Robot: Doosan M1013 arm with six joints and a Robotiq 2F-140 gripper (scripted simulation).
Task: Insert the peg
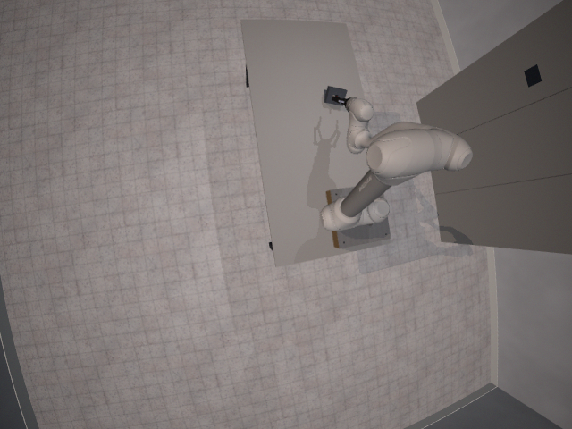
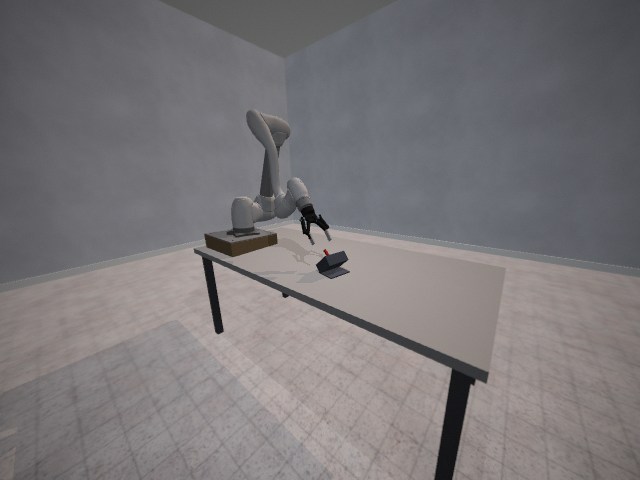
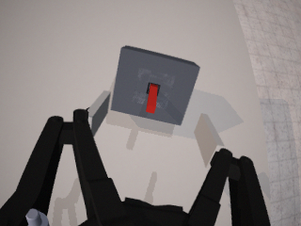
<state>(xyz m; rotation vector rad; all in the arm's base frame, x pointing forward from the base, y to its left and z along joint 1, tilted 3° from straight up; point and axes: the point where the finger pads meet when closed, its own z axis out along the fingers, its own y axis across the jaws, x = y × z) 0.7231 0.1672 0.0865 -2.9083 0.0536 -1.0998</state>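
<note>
1. Top view: a pale grey table stands on a tiled floor. A white robot arm rises from a brown-edged base block at one end of the table and bends over the table top. A small dark sloped panel sits on the table just beyond the arm's wrist. The pincer is partly hidden by the wrist here, so its fingers cannot be made out. The arm's shadow falls on the table beside it.

2. Exterior view: the table has dark legs. The arm folds high, then reaches down towards the table. Its black pincer hangs in the air above and just behind the panel, with its fingers spread wide and holding nothing. A short red peg pokes up from the panel's sloped face, apart from the pincer.

3. Wrist view: the two black fingers splay out to the left and right at the bottom of the picture, well apart, with nothing between them. Beyond them lies the grey panel on the table. The red peg stands in the hole at the middle of the panel's face, with part of its length showing.
</note>
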